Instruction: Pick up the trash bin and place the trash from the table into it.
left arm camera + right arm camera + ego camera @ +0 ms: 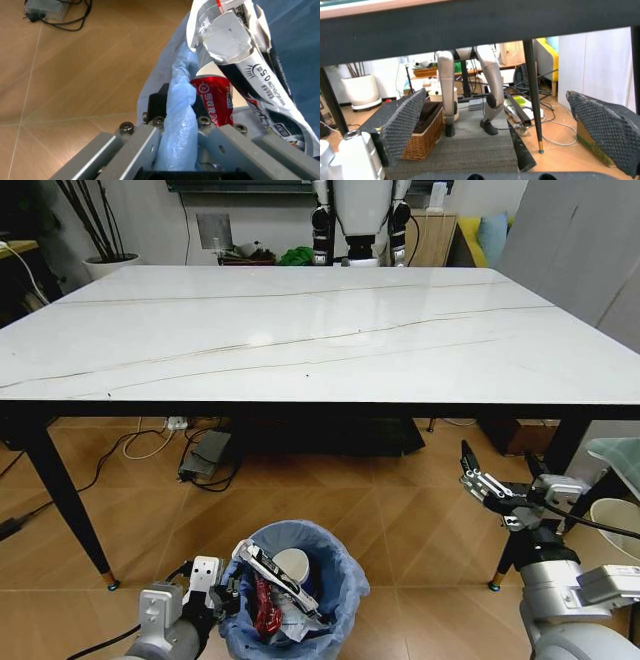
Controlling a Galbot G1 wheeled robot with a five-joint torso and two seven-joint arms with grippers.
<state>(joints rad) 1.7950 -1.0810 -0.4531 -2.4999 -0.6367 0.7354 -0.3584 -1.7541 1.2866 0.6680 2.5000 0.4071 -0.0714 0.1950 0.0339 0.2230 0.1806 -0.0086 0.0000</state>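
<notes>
A: Where do we stand?

B: Our left gripper (228,592) has its fingers pinched on the rim and blue liner of the trash bin (335,585), which sits low by the floor, in front of the table (300,330). A crushed red can (215,99), a stick wrapper (260,80) and a white lid (291,563) lie inside.

A: And the right gripper (478,485)?

B: Fingers spread, holding nothing, below the table edge. The tabletop looks bare, so we judge the job nearly finished.

A: How do we handle the bin well?

B: We keep it upright and level, since the thin liner could slip from the pinch.
</notes>
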